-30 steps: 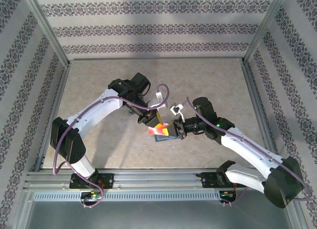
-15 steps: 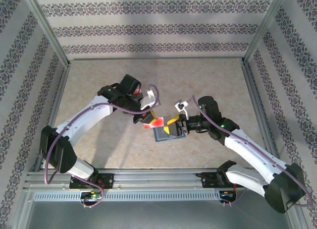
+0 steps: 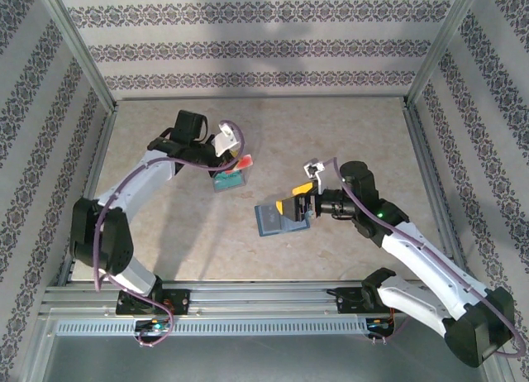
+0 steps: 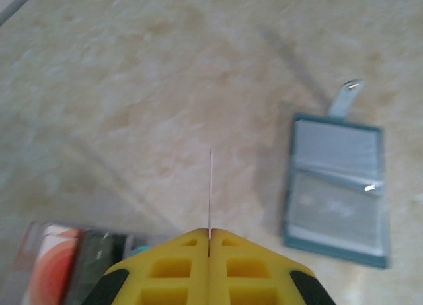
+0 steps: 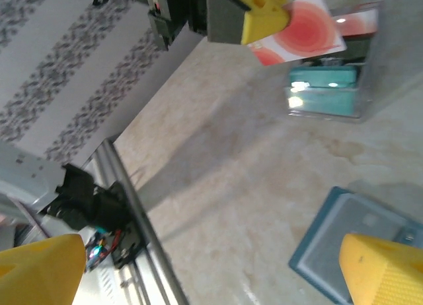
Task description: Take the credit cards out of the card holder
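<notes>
While the L pincer (image 4: 209,236) is clamped shut on a credit card (image 5: 301,31), white w/ a big red circle, that card hangs over a clear plastic box (image 5: 362,74) at left-centre of the surface (image 3: 165,225). From the L wrist cam the card is edge-on, just a thin line sticking out btwn the yellow fingers. Can't tell whether it touches the box rim.

Box contents: a teal card (image 5: 322,97) lying low inside, plus a second red-and-white card (image 5: 360,21) standing toward the back. Something dark sits btwn them, too blurred to make out.

The card holder (image 3: 277,221) lies flat & unfolded on the surface, well apart from the box and nearer the R arm. Both pocket panels face up, glossy grey, w/ a strap tab sticking out one end. Can't tell if any card is in the pockets.

R pincer (image 3: 296,198) hovers over the holder's back edge, jaws spread wide, gripping nothing.
</notes>
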You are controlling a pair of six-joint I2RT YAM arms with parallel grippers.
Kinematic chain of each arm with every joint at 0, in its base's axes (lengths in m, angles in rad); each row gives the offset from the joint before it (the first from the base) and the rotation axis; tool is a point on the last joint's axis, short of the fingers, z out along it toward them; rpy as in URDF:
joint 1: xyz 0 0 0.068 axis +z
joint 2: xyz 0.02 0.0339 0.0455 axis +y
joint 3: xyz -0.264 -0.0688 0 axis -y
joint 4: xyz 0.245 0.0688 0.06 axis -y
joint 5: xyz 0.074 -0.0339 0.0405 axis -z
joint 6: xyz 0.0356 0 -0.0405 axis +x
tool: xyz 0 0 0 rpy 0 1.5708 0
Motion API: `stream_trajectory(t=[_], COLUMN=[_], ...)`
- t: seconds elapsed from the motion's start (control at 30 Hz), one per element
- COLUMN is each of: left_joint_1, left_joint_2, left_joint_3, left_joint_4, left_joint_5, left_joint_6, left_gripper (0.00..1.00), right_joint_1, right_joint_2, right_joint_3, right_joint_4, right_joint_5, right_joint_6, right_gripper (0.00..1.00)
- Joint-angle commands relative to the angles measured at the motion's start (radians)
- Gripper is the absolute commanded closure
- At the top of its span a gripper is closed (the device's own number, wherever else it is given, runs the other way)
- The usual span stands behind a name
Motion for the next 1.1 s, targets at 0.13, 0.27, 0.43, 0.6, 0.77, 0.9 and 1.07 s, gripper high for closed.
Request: stream_trajectory(t=[0.13,0.27,0.43,0.6,0.77,0.9,1.07], left_joint_1=[0.057,0.086,0.108,0.124,0.139,0.151,0.16], left_joint_2=[0.082,0.106,0.14,0.176,0.2,0.212,0.231], left_joint_3=[0.009,0.0,-0.026,-0.019,-0.015,-0.014,-0.005], left_joint_4=[0.156,0.202,0.245,0.246,0.249,0.257,0.248], left_joint_5=[-0.054,-0.015,-0.032,-0.029,-0.024,-0.017,-0.012], left_joint_6=[0.189,0.214,0.277,0.305,0.315,0.313,0.314], left_gripper=[1.0,1.0,1.0,1.0,1.0,1.0,1.0], right_joint_1=[-0.019,-0.025,-0.033,-0.038,-0.043,-0.044,-0.047], right_joint_2=[-0.047,-0.058,-0.07,-0.075,-0.074,-0.074,-0.075], right_joint_3=[-0.008,-0.017,-0.024,-0.024,-0.024,-0.026,-0.028], right_joint_4=[-0.016,-0.023,-0.023,-0.023,-0.021,-0.021,-0.022], right_joint_5=[0.227,0.27,0.273,0.271,0.267,0.264,0.263], right_joint_6=[0.072,0.091,0.105,0.111,0.117,0.121,0.121], right_gripper=[0.02,0.02,0.02,0.02,0.02,0.02,0.02])
